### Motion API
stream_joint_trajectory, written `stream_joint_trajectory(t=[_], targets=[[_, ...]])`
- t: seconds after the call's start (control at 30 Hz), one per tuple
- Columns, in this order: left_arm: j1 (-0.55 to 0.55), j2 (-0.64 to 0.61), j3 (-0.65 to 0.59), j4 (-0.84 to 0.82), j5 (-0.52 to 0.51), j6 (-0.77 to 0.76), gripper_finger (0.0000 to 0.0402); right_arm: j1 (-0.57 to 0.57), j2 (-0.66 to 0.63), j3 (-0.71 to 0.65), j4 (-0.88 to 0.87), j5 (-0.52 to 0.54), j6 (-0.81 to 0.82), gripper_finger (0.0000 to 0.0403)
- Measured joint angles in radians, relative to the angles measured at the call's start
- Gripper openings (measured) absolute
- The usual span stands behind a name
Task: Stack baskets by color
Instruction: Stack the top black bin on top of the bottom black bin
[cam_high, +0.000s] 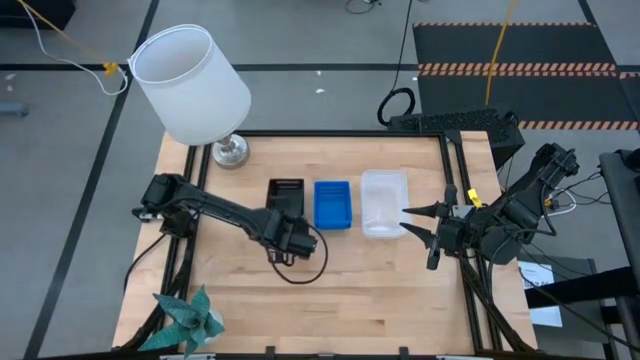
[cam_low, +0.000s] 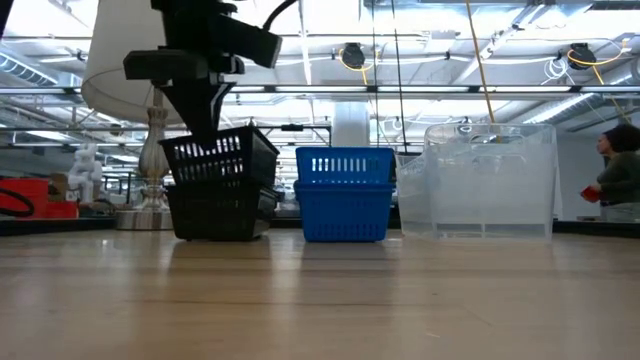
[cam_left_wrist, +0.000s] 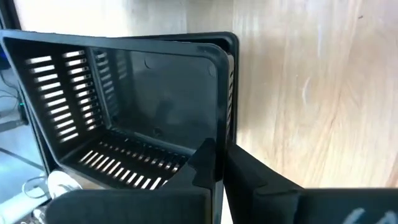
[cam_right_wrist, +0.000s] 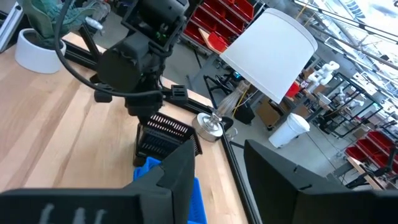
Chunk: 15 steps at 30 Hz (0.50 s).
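- While the left gripper pinches the wall of the top black basket, we see that basket tilted above the black stack, one side riding higher than the other in the low view.
- From the left wrist view, the fingers clamp the near rim of the black basket, and a second black rim shows just under it, so the nesting looks only part done to us.
- We judge the step in hand to be seating this basket squarely into the ones below; the tilt should be levelled first, then we lower straight down so the corners line up.
- If we release while it is cocked, it may wedge or tip off the stack toward the lamp.
- The blue stack stands just beside the black one, in the middle of the row, and already looks nested.
- The clear stack stands on the far side of the blue, near the right gripper.
- That right gripper hangs clear of the clear baskets with its fingers apart and nothing between them; it holds nothing.
- We would keep it parked there, out of the way.
- Watch the looping cable by the left wrist; it hangs above the table close to the work.
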Motion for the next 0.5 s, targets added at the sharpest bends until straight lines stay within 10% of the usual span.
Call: stream_joint_trajectory(t=[0.5], targets=[[0.041,0.000,0.000,0.021,0.015,0.000,0.0032,0.000,0.000,0.000,0.000,0.000,0.000,0.0132]])
